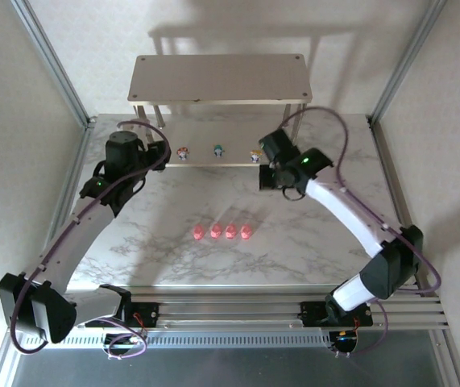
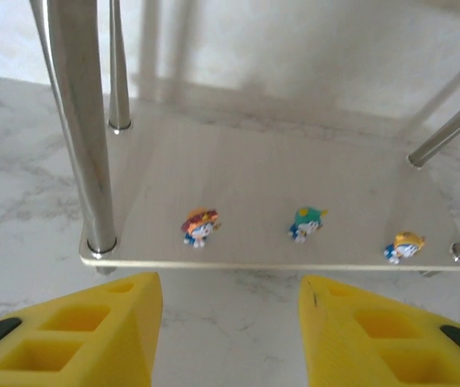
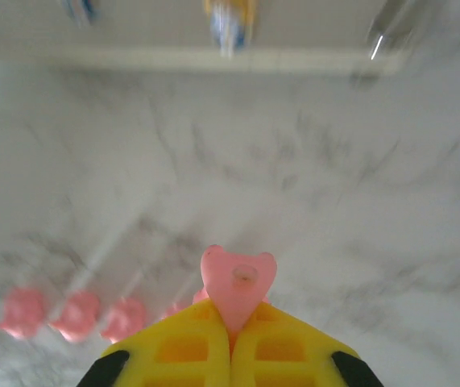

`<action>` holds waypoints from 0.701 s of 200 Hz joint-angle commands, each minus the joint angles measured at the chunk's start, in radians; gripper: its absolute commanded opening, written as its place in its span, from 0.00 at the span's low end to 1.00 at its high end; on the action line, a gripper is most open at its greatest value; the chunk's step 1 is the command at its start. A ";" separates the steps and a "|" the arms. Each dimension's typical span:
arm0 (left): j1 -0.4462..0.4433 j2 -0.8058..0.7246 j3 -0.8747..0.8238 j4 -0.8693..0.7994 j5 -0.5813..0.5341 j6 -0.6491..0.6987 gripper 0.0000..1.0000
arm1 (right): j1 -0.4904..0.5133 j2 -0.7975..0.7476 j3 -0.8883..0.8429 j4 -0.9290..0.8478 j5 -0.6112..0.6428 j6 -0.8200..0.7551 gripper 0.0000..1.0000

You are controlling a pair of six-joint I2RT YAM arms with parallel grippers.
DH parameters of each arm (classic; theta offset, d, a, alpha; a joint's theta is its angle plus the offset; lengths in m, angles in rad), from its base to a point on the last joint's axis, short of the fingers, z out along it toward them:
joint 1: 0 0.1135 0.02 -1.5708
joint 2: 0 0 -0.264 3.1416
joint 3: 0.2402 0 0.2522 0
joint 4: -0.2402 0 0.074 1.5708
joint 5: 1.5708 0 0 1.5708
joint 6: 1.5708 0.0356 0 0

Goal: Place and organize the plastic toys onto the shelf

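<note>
My right gripper (image 3: 231, 326) is shut on a pink pig-like toy (image 3: 238, 282), held above the marble table between the toy row and the shelf. Three more pink toys (image 1: 215, 231) and a fourth stand in a row mid-table; in the right wrist view they lie at lower left (image 3: 76, 314). Three pale figurines stand on the shelf's lower board (image 2: 278, 161): dark red (image 2: 200, 226), teal (image 2: 307, 222) and orange (image 2: 405, 246). My left gripper (image 2: 230, 322) is open and holds nothing, just in front of that board's near edge. From above, the left gripper (image 1: 163, 153) and right gripper (image 1: 271, 173) flank the figurines.
The shelf's top board (image 1: 219, 78) is bare and sits above the lower one. A thin silver leg (image 2: 84, 121) rises at the near left corner, close to my left fingers. Aluminium frame posts (image 1: 52, 60) bound the table's sides.
</note>
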 commanded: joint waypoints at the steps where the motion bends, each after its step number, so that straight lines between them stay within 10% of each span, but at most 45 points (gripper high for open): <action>1: 0.010 0.023 0.094 -0.021 0.034 0.039 0.49 | -0.035 -0.019 0.202 -0.123 0.091 -0.129 0.00; 140: 0.028 0.174 0.322 -0.073 0.105 0.051 0.49 | -0.232 0.343 0.858 0.012 0.018 -0.335 0.00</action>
